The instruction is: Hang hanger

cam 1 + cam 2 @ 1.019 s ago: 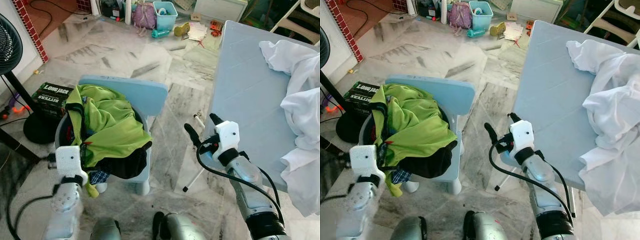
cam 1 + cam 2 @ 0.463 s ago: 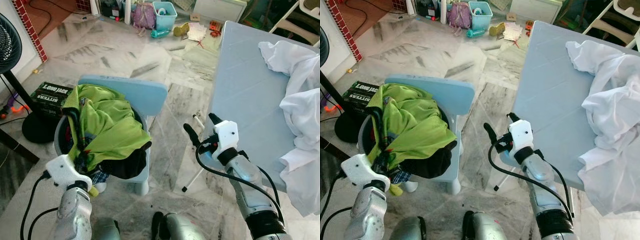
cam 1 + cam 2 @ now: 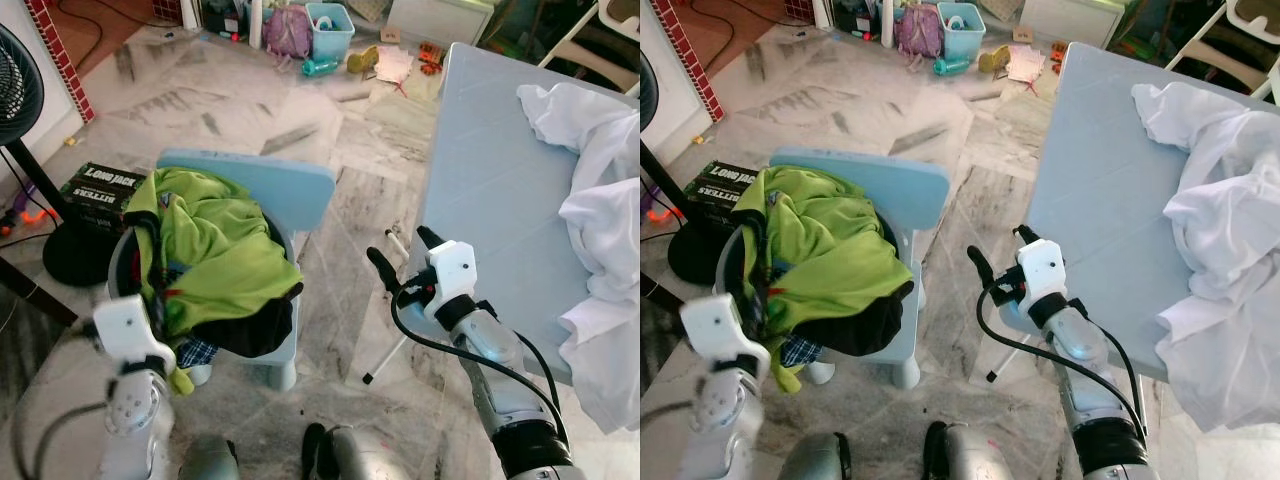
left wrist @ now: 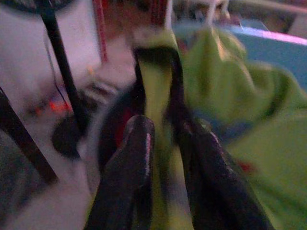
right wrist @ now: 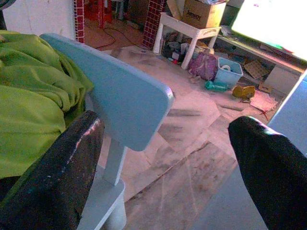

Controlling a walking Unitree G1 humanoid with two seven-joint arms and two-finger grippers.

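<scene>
A lime-green garment (image 3: 215, 250) with a black-edged strip lies heaped with dark clothes on a light blue chair (image 3: 295, 190), left of centre. My left gripper (image 4: 165, 125) is at the pile's near left edge. Its two fingers are closed around the green strip, though the left wrist view is blurred. The gripper's white wrist housing (image 3: 125, 325) stands just in front of the pile. My right gripper (image 3: 402, 252) hangs open and empty between the chair and the table, its fingers (image 5: 53, 172) spread wide toward the chair back. I can make out no hanger.
A pale blue table (image 3: 490, 190) stands on the right with a crumpled white cloth (image 3: 600, 200) on it. A black fan (image 3: 15, 100) and a dark box (image 3: 105, 185) are at the left. Toys and a teal bin (image 3: 330, 30) clutter the far floor.
My left gripper dipped and tilted half a second ago, drawing the green strip with it, and has now come back up beside the pile. The right arm has stayed still.
</scene>
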